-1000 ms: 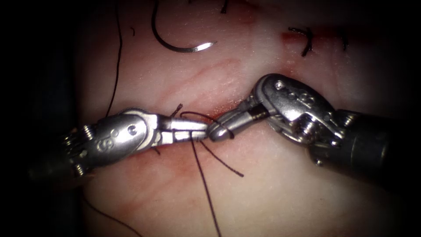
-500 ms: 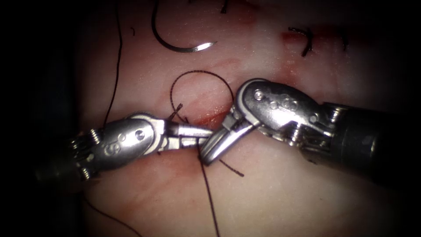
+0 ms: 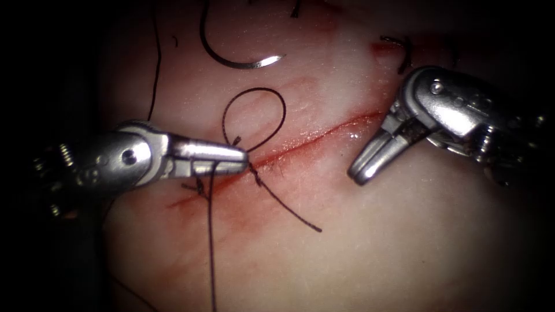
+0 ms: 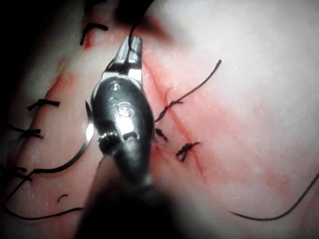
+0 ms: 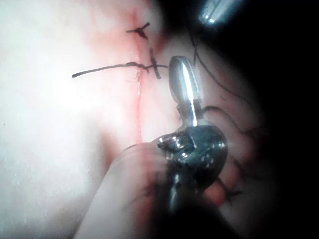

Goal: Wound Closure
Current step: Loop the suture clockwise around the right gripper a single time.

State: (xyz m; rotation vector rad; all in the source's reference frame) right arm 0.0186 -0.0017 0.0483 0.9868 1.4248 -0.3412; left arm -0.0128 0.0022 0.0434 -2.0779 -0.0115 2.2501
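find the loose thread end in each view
endoscope: short dark thread end, right of red cut, by left tool shut on long thread
left wrist: thread end off the cut beside left tool
right wrist: thread end off the cut, beyond shut empty right tool
landmark: the cut
curved steel needle: free on tissue

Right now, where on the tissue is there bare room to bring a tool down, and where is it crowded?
Bare tissue lies below the cut, beneath the right claw and right of the free thread tail. It is crowded around the left claw, shut on the thread beside its loop, and above, where the needle lies loose on the tissue.
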